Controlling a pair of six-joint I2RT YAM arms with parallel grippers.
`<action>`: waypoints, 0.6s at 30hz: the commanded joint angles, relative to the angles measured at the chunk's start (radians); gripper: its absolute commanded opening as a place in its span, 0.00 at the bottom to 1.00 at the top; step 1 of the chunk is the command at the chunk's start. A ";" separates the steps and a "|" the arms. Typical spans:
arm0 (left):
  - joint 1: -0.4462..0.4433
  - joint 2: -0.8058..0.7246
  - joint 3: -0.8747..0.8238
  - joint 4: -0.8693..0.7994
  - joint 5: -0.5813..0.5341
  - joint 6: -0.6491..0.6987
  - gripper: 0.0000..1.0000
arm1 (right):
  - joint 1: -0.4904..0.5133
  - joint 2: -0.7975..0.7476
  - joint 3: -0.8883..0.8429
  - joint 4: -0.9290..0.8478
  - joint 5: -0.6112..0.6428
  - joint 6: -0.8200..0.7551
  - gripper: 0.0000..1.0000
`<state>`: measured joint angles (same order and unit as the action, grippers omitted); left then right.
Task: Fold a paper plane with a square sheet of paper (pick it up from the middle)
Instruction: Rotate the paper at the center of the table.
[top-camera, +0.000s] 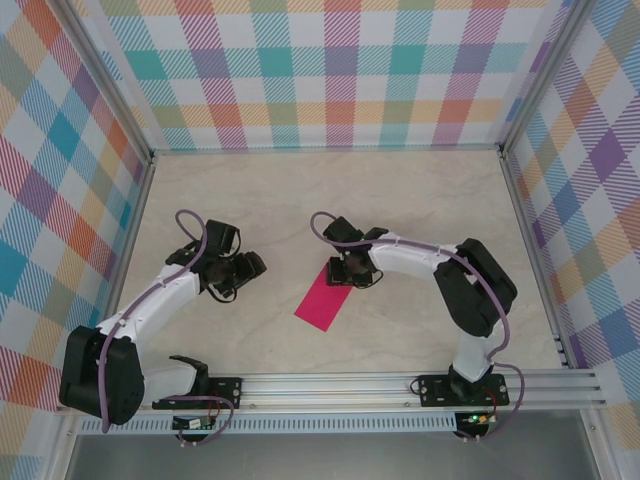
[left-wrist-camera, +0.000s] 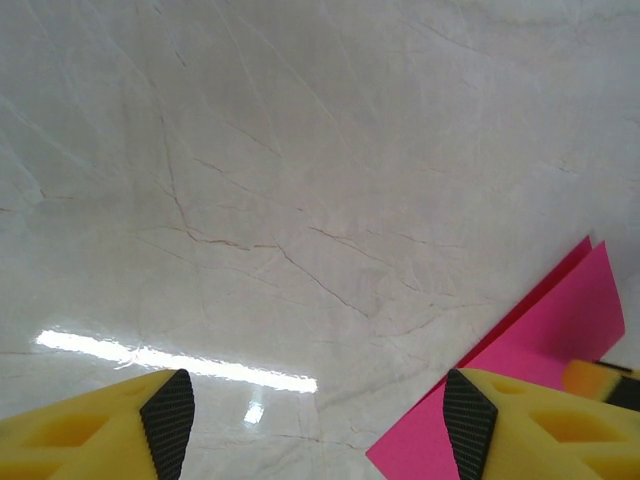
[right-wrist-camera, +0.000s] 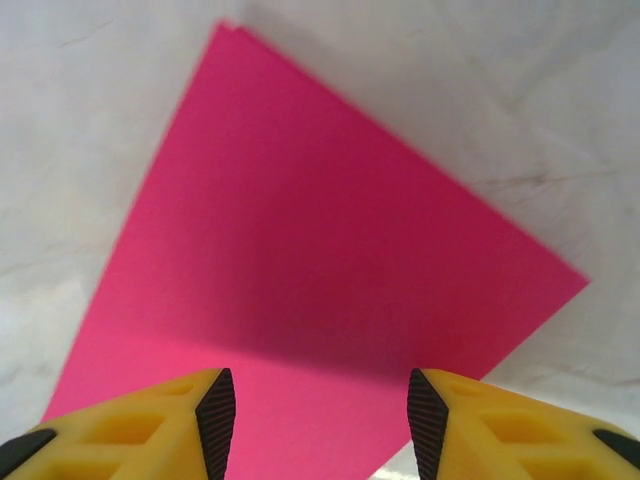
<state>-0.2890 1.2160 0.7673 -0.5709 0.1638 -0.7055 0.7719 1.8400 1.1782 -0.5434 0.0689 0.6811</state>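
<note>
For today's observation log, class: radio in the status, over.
Left jaws open over the table. Right jaws open above folded pink paper, lying flat. Nothing in the way.

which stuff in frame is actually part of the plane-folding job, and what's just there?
Job:
- pink paper, lying flat as a two-layer rectangle
- left gripper, open, beside the paper
- right gripper, open, over the paper

Just there:
- table
- checked walls
- aluminium rail at the near edge
</note>
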 joint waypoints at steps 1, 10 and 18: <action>0.008 -0.028 -0.024 0.016 0.059 0.013 0.71 | -0.015 0.043 0.070 -0.030 0.062 0.034 0.51; -0.030 -0.036 -0.069 0.104 0.159 0.015 0.71 | -0.034 0.142 0.106 0.014 0.012 -0.058 0.49; -0.133 -0.009 -0.145 0.267 0.268 -0.086 0.77 | -0.076 0.211 0.109 0.140 -0.124 -0.161 0.47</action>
<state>-0.3824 1.2015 0.6498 -0.3862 0.3695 -0.7399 0.7136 1.9739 1.3018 -0.4706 0.0189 0.5701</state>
